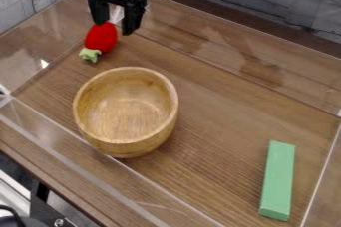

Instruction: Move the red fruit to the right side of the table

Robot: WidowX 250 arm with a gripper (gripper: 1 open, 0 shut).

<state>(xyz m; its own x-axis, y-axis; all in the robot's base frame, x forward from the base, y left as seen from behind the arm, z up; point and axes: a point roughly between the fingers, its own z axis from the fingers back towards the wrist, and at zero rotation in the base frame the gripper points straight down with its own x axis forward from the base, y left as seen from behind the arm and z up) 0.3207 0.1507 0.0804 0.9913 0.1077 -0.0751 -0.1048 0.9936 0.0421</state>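
The red fruit [98,40], a small strawberry-like toy with a pale green cap at its lower left, lies on the brown wood-grain table [233,82] near the back left corner. My gripper [115,17] hangs pointing down right over the fruit's upper right side. Its two black fingers [98,10] stand apart, open, with nothing between them. Whether a fingertip touches the fruit I cannot tell.
A round light wooden bowl [126,110] stands just in front of the fruit. A flat green block [277,180] lies at the front right. Low clear acrylic walls [40,47] edge the tabletop.
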